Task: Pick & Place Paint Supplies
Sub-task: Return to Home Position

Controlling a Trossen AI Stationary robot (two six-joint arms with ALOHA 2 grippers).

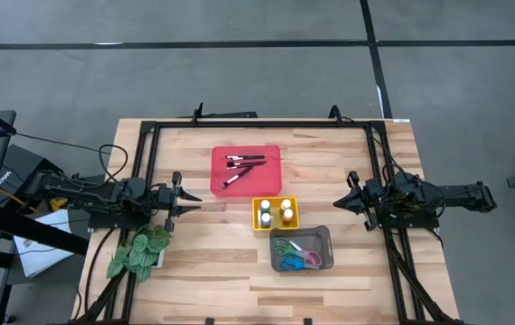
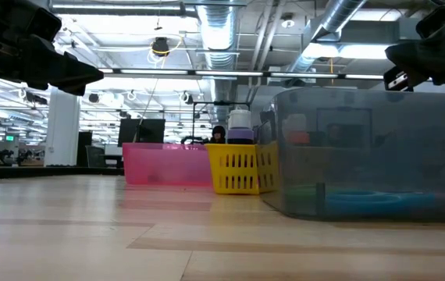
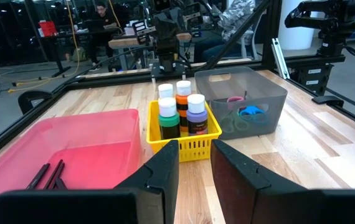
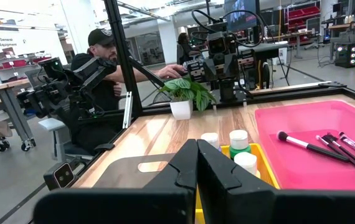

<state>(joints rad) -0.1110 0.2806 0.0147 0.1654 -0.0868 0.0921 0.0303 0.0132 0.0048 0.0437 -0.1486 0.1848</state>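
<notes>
Left end effector [image 3: 195,165] sat empty, slightly apart, right end effector [image 4: 197,163] closed on nothing; both arms were still, drawn back from yellow tray [image 3: 193,147] ahead.

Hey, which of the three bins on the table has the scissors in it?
The grey bin, holding pink, blue and green scissors. The red tray holds brushes; the yellow basket holds paint bottles.

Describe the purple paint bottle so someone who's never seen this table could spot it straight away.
On the wooden table, find the yellow basket between the red tray and the grey bin. Four white-capped bottles stand in it; the purple paint bottle is the only one with a purple body, beside the green bottle.
</notes>
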